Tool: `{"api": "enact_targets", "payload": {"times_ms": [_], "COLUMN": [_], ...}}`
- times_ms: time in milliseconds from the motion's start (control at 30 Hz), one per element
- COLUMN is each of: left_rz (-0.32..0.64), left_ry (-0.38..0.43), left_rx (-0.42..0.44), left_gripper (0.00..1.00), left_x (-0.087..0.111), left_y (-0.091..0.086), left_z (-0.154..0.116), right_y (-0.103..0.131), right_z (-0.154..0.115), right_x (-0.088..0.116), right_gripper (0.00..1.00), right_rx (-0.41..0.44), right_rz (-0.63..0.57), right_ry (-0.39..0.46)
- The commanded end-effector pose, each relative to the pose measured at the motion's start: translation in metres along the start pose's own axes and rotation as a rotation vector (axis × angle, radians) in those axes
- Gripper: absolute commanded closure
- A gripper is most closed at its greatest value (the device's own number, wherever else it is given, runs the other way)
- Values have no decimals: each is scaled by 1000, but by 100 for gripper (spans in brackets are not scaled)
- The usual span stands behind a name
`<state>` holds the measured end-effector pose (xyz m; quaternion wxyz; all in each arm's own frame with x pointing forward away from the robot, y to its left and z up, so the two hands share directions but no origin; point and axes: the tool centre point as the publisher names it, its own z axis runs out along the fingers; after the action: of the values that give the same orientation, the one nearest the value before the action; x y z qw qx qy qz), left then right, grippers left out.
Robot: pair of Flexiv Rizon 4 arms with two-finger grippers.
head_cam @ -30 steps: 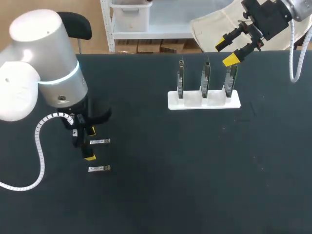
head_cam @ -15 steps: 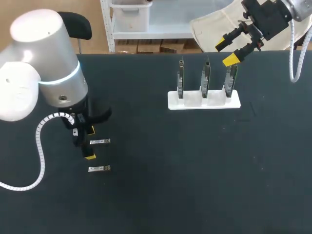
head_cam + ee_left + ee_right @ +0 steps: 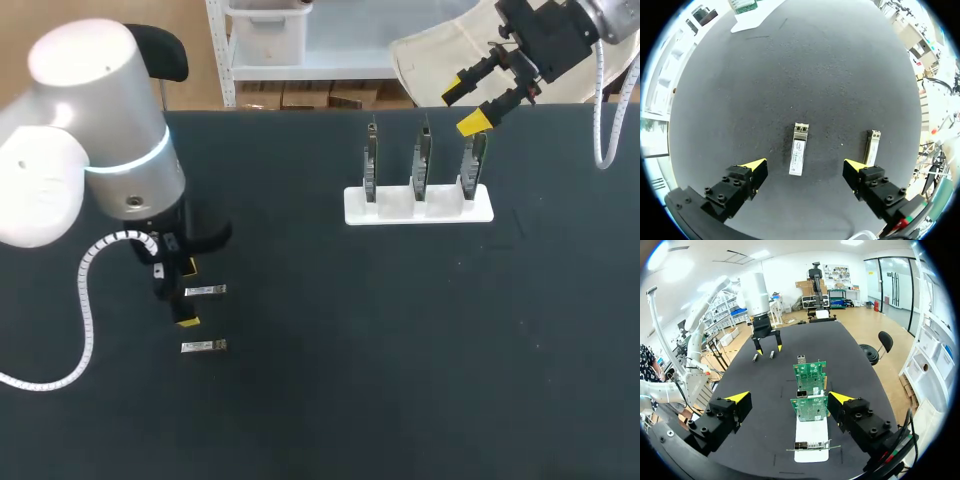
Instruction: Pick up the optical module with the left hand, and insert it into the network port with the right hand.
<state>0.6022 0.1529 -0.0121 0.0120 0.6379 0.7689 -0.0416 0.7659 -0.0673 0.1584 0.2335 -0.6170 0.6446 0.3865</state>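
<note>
Spanning the scene, a black desk (image 3: 400,380) carries everything. The left claw (image 3: 805,165) hangs wide open and empty, straddling the optical module (image 3: 799,155), likely lined up to grasp. The right claw (image 3: 464,105), open and empty, hovers above the white stand (image 3: 419,207) of port boards. The left wrist view shows clear gaps between module and fingers.

Silver optical modules (image 3: 799,155) lie flat; port cards (image 3: 421,160) upright.
</note>
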Motion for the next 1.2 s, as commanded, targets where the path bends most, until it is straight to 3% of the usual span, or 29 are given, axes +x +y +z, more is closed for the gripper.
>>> {"api": "enact_targets", "payload": {"times_ms": [33,967,1033,1067,1100,1200], "left_rz": [3,-8,-3,-3,-3,-7], "left_ry": [6,-9,-14,-12,-10,-1], "left_rx": [7,38,35,36,36,37], "left_gripper": [0,1,76,85,100,100], "left_x": [-3,-1,-1,0,0,0], "left_y": [2,1,0,0,0,0], "left_z": [3,8,8,9,10,10], "right_y": [1,1,1,1,1,1], "right_z": [0,0,0,0,0,0], "right_x": [0,0,0,0,0,0], "right_gripper": [0,0,0,0,0,0], "right_rx": [2,2,2,2,2,2], "right_rz": [0,0,0,0,0,0], "right_ry": [0,0,0,0,0,0]}}
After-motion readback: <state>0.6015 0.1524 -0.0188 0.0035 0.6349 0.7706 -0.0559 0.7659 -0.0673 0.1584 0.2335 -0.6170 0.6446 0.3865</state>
